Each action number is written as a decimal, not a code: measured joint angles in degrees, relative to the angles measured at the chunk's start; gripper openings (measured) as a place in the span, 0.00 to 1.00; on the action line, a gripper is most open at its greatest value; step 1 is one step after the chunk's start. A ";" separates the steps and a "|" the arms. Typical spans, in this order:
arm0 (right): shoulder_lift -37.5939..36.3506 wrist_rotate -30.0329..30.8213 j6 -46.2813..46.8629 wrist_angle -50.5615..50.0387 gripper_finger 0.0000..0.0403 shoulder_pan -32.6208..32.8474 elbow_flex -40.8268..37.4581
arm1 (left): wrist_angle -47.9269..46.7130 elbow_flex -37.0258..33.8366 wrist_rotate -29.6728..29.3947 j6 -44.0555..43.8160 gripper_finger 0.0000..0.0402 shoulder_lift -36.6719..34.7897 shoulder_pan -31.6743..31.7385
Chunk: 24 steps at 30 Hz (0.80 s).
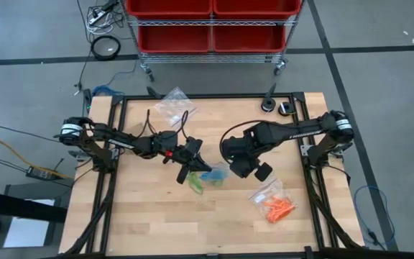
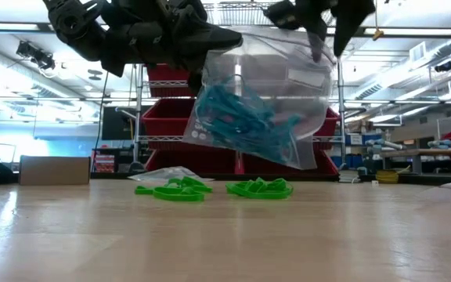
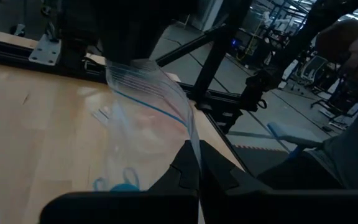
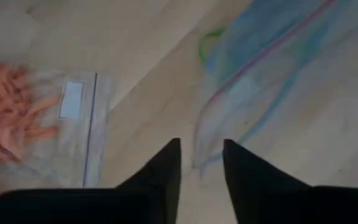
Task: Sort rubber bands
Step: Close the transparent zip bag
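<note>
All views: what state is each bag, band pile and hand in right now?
Bag of blue bands: lifted off the table, hanging.
Left hand: shut on that bag's edge.
Right hand: open, at the bag's rim.
Green bands: loose on the table.
Orange-band bag: lying flat.
Empty bag: lying flat.

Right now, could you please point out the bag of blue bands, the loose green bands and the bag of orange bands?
bag of blue bands (image 2: 245,117), low view, its filled middle.
green bands (image 2: 258,188), low view, right-hand pile.
bag of orange bands (image 1: 276,206), high view, orange contents.

Blue rubber bands (image 2: 237,117) bagged, lifted; green rubber bands (image 2: 210,189) loose on table.
</note>
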 joint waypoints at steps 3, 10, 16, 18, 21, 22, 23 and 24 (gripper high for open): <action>-0.28 0.00 1.15 -2.56 0.35 -0.02 3.38 | 0.03 0.00 -0.07 0.02 0.00 0.00 0.02; -1.10 -0.02 12.13 3.79 0.44 -0.02 6.91 | 0.00 0.00 -3.89 1.83 0.00 0.00 -0.06; -0.21 2.00 15.35 10.19 0.43 0.37 6.03 | -2.16 1.27 -10.57 8.57 0.00 0.00 -1.75; 0.08 5.43 17.62 11.37 0.43 0.46 5.85 | -6.76 3.73 -11.77 12.07 0.00 0.00 -2.79; 0.14 6.30 20.48 13.48 0.42 -0.70 5.88 | -18.18 8.76 -15.88 18.53 0.00 0.00 -5.02; 0.22 5.54 21.22 13.77 0.42 -1.14 5.88 | -22.62 10.75 -17.89 20.72 0.00 0.00 -5.72; 0.36 4.92 21.99 13.99 0.42 -1.43 5.87 | -26.20 12.67 -19.81 22.61 0.00 0.00 -6.41; 0.42 4.25 22.69 14.39 0.42 -1.66 5.84 | -29.27 14.54 -21.49 24.27 0.00 0.00 -6.97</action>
